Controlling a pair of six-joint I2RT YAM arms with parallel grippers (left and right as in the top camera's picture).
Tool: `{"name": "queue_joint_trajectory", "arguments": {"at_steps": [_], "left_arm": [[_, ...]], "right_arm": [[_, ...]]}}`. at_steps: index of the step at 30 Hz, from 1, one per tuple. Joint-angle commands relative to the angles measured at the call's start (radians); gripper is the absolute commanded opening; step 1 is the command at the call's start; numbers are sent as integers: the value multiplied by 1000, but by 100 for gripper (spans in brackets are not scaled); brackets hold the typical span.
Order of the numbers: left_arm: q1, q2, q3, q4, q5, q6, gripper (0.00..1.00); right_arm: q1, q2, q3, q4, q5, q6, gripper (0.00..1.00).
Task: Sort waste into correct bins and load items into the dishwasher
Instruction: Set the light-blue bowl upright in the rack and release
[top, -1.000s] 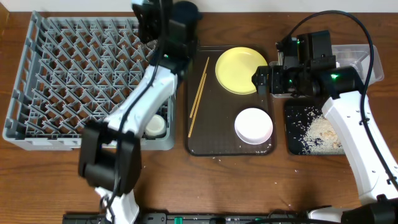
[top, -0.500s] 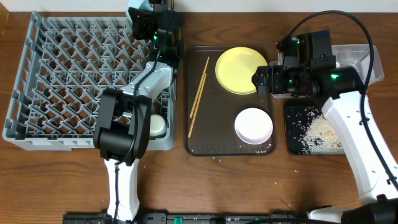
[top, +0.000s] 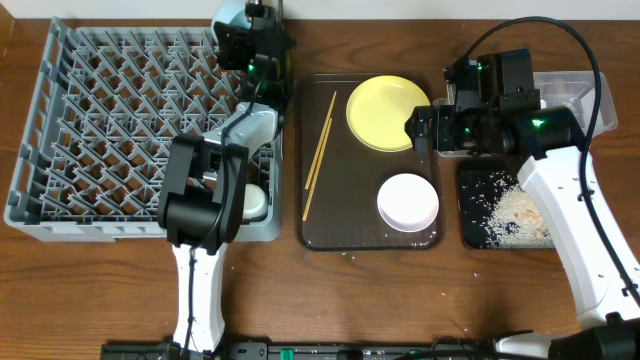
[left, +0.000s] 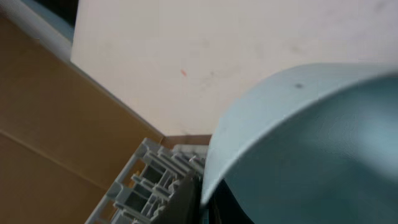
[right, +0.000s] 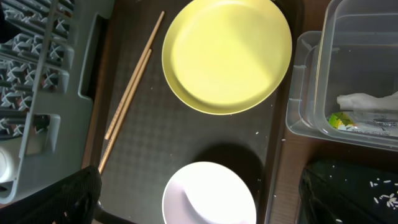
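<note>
We are finding the widest open lane on the dark tray (top: 350, 205), in the bare strip lying between the chopsticks (top: 320, 155) and the white bowl (top: 408, 201). The yellow plate (top: 385, 112) is filling the tray's far right part. The right hand (top: 421, 128) is hovering at its rim and crowding the gap toward the clear tub (top: 572, 88). Our left arm (top: 252, 125) is lying folded across the right edge of the rack (top: 110, 120), crowding the cup (top: 251, 203) there. The blue bowl (left: 311, 143) is blotting out the lower right of the left wrist view. We are seeing bare counter (top: 400, 290) along the near side.
</note>
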Motion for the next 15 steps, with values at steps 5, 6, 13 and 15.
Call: {"name": "queue_joint_trajectory", "arguments": {"at_steps": [5, 6, 13, 15], "left_arm": [[-2, 31, 9, -5, -4, -2, 7], [-9, 31, 9, -5, -9, -1, 7], [-58, 31, 9, -80, -19, -2, 15], [-66, 31, 9, -109, -31, -2, 24]], "right_arm": [[5, -1, 5, 1, 1, -5, 99], [5, -1, 5, 1, 1, -5, 99], [5, -1, 5, 1, 1, -5, 99], [5, -1, 5, 1, 1, -5, 99]]}}
